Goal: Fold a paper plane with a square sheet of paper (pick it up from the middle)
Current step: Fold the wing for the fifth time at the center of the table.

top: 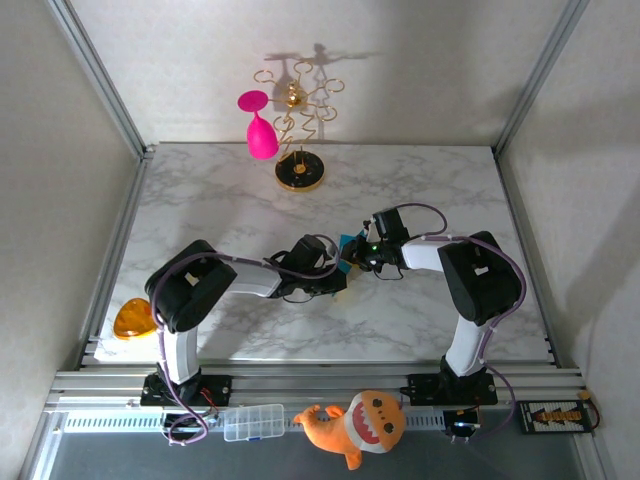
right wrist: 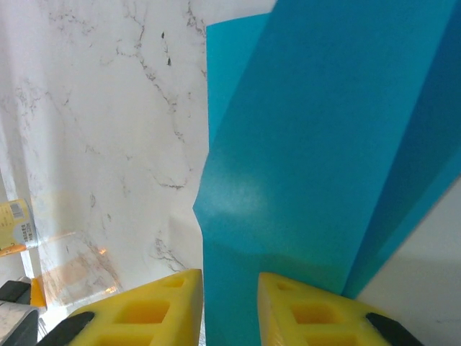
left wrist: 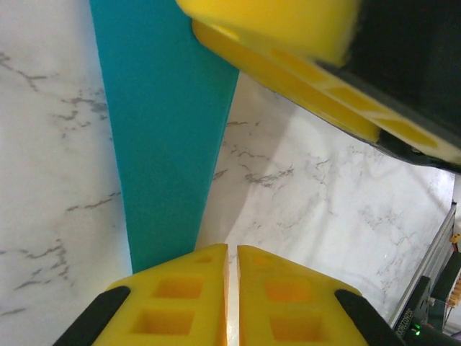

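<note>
At the 6 o'clock edge of the top view, an orange plush toy is lying on the rail beside a clear plastic box. An orange object is sitting out at about 8 o'clock. Further in, both arms are reaching towards the middle of the marble counter, where the square sheet of paper is showing as a small turquoise patch between the two tool heads. The left gripper is coming at it from 9 o'clock and the right gripper from 3 o'clock. In the left wrist view the left gripper is keeping its jaws clenched to a thin slit. The paper is running from 12 o'clock down to the left-hand finger, and I cannot tell whether it is nipped. In the right wrist view the right gripper is holding its jaws a little apart, released, with the creased paper spreading beyond the gap towards 1 o'clock. Far back at 12 o'clock, a gold stand is standing with a pink goblet hanging at its 10 o'clock side.
</note>
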`<state>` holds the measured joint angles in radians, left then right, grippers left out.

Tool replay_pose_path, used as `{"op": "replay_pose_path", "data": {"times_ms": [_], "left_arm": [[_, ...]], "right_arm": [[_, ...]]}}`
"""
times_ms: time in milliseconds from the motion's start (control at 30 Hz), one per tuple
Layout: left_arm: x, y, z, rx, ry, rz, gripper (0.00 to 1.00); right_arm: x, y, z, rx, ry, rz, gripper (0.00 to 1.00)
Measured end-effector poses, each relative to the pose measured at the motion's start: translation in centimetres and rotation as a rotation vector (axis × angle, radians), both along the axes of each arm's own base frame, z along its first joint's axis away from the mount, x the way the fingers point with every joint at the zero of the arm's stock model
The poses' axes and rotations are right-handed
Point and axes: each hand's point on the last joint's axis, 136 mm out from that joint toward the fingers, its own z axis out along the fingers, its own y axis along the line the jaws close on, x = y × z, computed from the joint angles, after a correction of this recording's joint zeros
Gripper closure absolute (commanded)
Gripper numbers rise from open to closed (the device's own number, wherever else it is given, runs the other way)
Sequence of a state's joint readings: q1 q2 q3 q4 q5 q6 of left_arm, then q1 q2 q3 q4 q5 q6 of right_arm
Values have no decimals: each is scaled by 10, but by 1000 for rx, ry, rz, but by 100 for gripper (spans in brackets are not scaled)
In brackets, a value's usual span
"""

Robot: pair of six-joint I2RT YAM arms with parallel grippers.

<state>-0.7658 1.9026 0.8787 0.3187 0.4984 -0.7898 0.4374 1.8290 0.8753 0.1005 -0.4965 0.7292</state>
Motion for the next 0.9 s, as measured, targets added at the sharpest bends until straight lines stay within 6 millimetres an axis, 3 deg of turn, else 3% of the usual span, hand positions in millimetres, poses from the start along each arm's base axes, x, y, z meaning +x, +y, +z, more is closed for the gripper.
{"op": "replay_pose_path", "data": {"times_ms": [500, 900], "left_arm": [[-16, 13, -2, 71, -60, -17, 93], [-39, 25, 4, 203, -44, -108, 91]], "right_arm": [[1, -1, -3, -14, 40, -17, 75], [1, -1, -3, -14, 45, -21, 74]]}}
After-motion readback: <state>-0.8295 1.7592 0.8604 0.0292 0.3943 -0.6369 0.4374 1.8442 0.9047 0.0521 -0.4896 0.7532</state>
